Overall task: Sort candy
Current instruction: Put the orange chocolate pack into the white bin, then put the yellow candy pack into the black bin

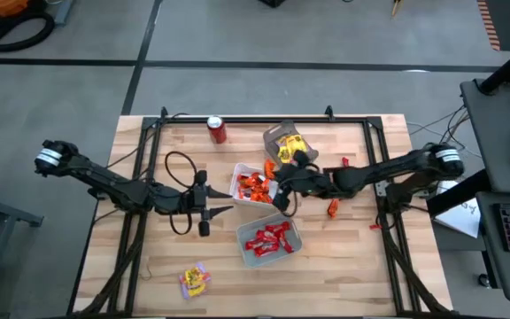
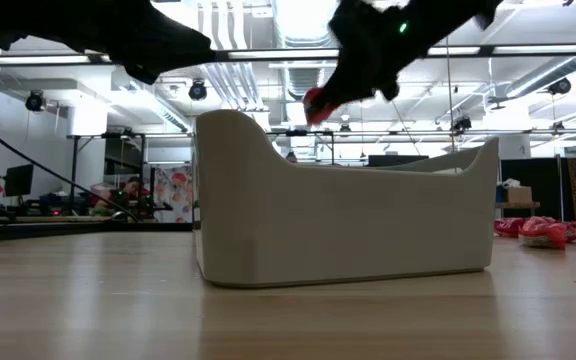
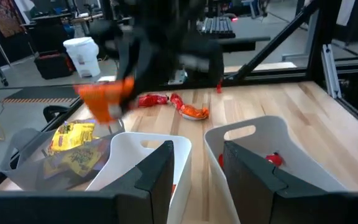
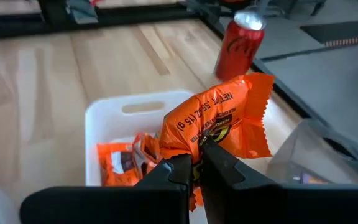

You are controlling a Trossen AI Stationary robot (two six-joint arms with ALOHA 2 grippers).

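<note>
Right pincer (image 4: 196, 163) clamped on an orange candy packet (image 4: 219, 121) above the white tray (image 4: 101, 112) of orange candies (image 1: 253, 185). Left pincer (image 1: 218, 203) parted, empty, over the counter (image 1: 343, 275) beside the trays.

Orange candy (image 4: 219, 121) with black print, white tray (image 4: 104, 115), red soda can (image 4: 240, 42).

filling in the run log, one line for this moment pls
right pincer: shut on orange candy, above tray of orange candy | left pincer: moving slowly, beside trays | red tray: filled
</note>
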